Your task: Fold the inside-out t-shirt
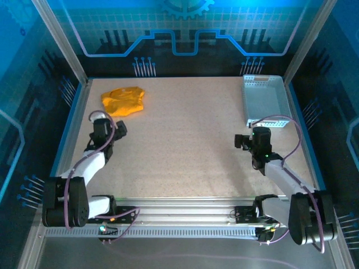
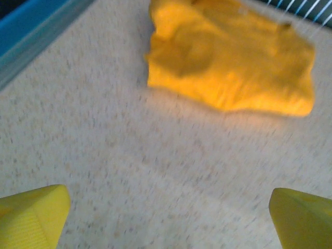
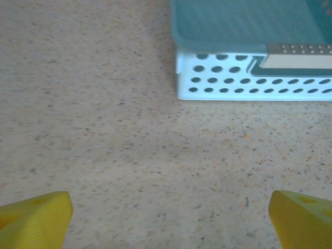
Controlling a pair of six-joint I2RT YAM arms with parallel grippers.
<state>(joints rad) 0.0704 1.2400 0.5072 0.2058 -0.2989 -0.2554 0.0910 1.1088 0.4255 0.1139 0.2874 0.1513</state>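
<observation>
The left claw (image 2: pixel 166 220) hangs spread wide and empty over the speckled tabletop (image 1: pixel 185 145), with the t-shirt (image 1: pixel 123 101) just beyond it at the far left, a crumpled, plain orange-yellow heap. Well to the right, the right claw (image 3: pixel 168 220) gapes empty too, facing the pale perforated basket (image 1: pixel 266 101) in the far right corner

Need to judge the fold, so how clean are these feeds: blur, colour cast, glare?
Top view: heavy blue cast from the lit walls, shirt small but distinct. Left wrist view: smeared blur, shirt edges and table speckles soft. Right wrist view: mild blur, basket holes readable but slightly soft, no glare.
</observation>
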